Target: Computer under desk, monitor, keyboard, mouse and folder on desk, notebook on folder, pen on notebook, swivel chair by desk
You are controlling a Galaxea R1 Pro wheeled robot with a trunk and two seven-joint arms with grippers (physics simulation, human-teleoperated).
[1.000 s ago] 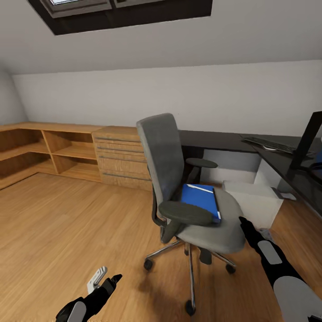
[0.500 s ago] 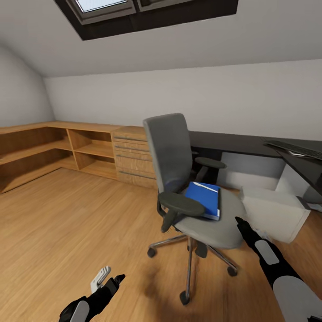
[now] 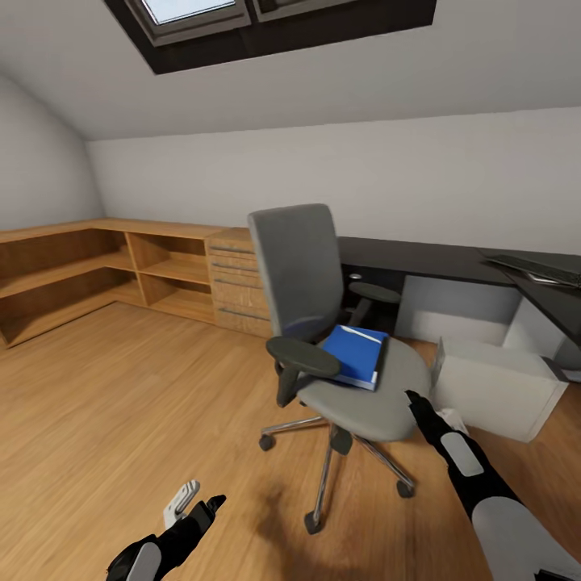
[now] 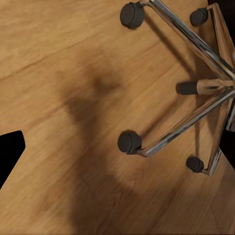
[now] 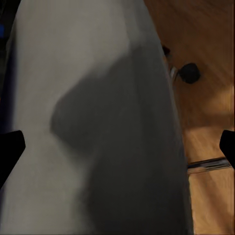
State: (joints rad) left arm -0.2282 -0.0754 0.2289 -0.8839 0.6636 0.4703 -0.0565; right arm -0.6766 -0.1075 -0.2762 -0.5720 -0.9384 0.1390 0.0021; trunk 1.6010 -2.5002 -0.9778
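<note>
Relative to the earlier frame, the swivel chair sits rotated, seat edge closer to the right gripper, whose opening cannot be told. Its folder lies on the seat, pen on top. Approach the folder's near edge level, avoiding the armrest.

wood floor | light-wood shelving | skylight | white wall

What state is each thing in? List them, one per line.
swivel chair: upright on the floor, off the desk.
folder: flat on the chair seat, closed.
pen: lying on the folder.
computer: on the floor by the desk.
keyboard: on the desk.
right end effector: open, at the seat's edge.
left end effector: empty, low over the floor.
</note>
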